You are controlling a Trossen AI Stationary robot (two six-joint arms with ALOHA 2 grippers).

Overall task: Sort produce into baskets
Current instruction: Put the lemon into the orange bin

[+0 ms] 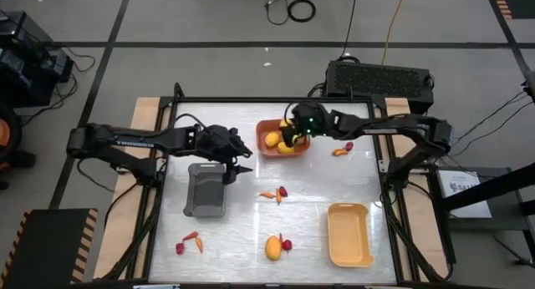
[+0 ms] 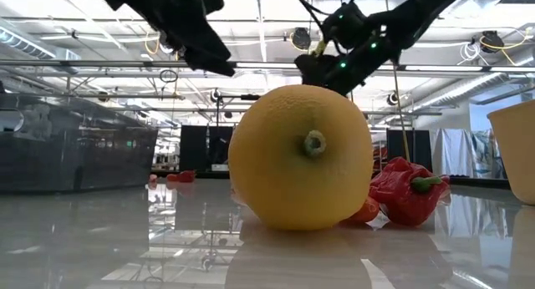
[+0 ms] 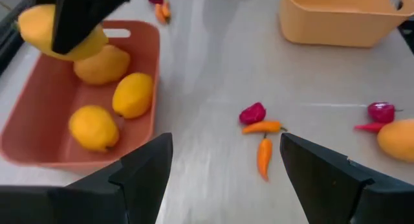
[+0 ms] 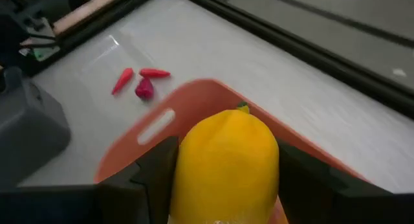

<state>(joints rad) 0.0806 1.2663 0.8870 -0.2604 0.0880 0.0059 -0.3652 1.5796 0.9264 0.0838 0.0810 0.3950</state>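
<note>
1. Fruit first: the right claw (image 4: 223,185) is closed on a yellow fruit (image 4: 225,162) and holds it above the orange basket (image 1: 282,139), clear of the basket floor.
2. Three more yellow fruits (image 3: 132,94) lie inside the orange basket, close together.
3. The left claw (image 3: 223,179) stands wide with nothing between its fingers (image 3: 145,169), over the surface (image 1: 251,214) just beside the orange basket on its grey-basket side.
4. The grey basket (image 1: 206,190) sits near the orange basket, directly by the left claw; nothing lies in it.
5. The yellow basket (image 1: 349,234) is well apart from the orange basket, toward the right arm's side of the surface.
6. Between the orange basket and the yellow basket lie two orange chilies (image 3: 264,141) and a red berry (image 3: 252,112), touching or nearly so.
7. A red berry and an orange chili (image 1: 339,152) lie just beside the orange basket on the right arm's side.
8. Far from the orange basket, a lone yellow fruit (image 1: 272,247) rests on the surface with a red piece (image 1: 287,245) next to it.
9. Farther still, past the grey basket from the orange one, a small cluster of red and orange pieces (image 1: 191,241) lies on the surface.
</note>
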